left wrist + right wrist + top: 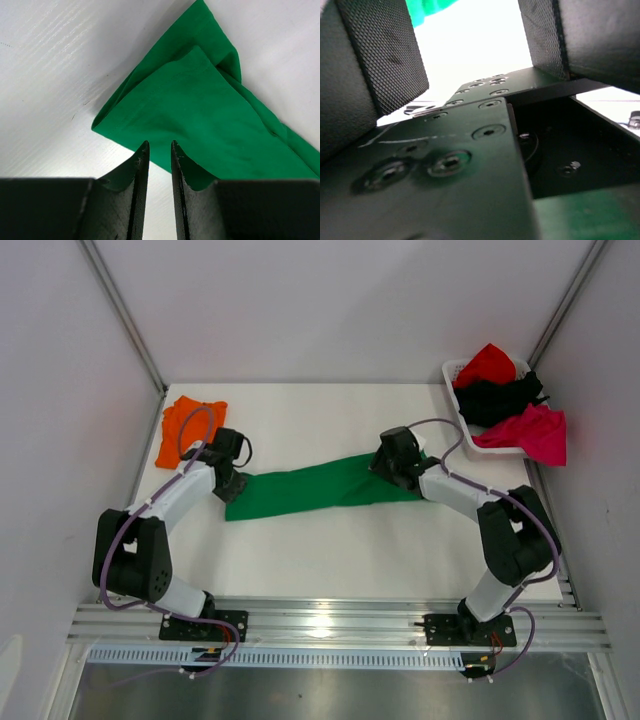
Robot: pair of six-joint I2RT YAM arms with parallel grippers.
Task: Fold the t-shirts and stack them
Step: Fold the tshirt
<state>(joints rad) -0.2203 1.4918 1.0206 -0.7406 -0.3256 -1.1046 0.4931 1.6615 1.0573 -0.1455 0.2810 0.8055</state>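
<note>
Green t-shirt [320,492] lies flat; left tool [160,146] at its edge.

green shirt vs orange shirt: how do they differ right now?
The green shirt lies stretched in a long band across the middle of the table; the orange shirt sits in a compact heap at the far left corner. Green spans far wider than orange. Both are plain single-colour cloth.

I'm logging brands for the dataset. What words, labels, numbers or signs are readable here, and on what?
None can be read in any view. The green t-shirt, orange t-shirt, red t-shirt, black t-shirt and magenta t-shirt are plain. The white basket, left arm and right arm carry no legible marking.
</note>
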